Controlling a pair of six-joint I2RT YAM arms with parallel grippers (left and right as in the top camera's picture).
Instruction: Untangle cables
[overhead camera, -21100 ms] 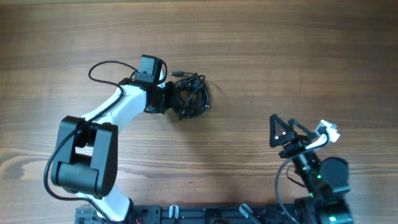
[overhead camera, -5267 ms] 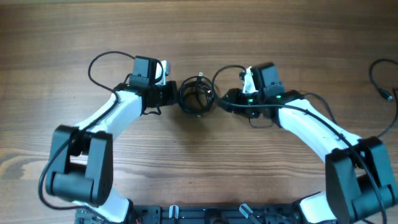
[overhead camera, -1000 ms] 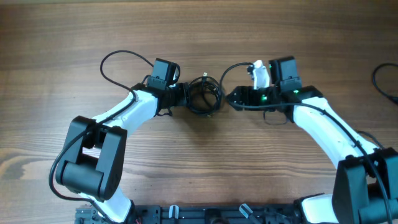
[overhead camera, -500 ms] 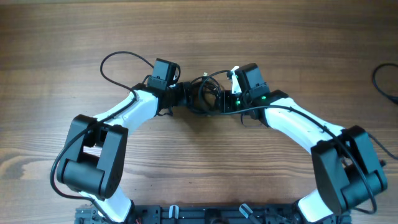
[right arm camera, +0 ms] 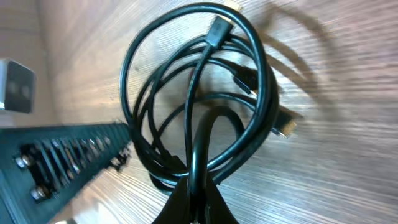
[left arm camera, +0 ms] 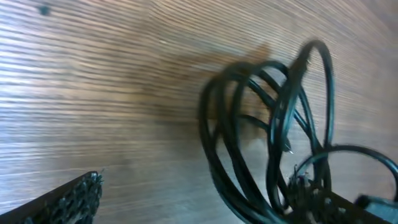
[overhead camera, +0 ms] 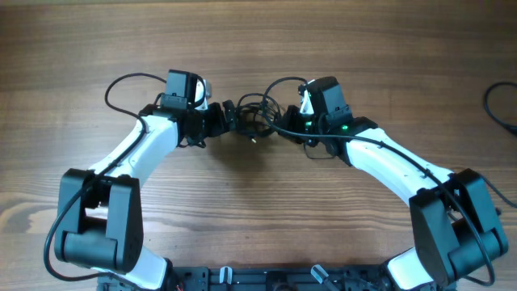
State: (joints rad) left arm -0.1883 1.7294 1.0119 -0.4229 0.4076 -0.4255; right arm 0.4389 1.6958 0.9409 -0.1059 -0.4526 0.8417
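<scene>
Overhead view: both arms met over the wooden table (overhead camera: 258, 32), with the tangle between them.
L gripper (overhead camera: 228, 115): sat at the left edge of the tangle. L wrist view showed its fingers (left arm camera: 74, 198) well apart, i.e. released. Strands ran down to the far finger, but no clamp was seen.
Cables (overhead camera: 255, 115): hung in the air mid-way between the two grippers as several black loops wound through each other, not yet separated. One gold plug (right arm camera: 286, 128) stuck out on the R side of the coil.
R gripper (overhead camera: 281, 125): touched the right edge of the tangle. R wrist view showed 2–3 strands converging into its closed tips, i.e. clenched on the cables.
Loose cord (overhead camera: 494, 103): lay at the far R table edge, well apart from the tangle, and looked like one cord already free.
Step in hand (est.): anchor and spread. R held one side while L was positioned to take the other.
Next move (est.): L should close on a loop other than those R held, pref. an outer one. The arms should then draw apart slowly, keeping the plug from snagging in the coil.
</scene>
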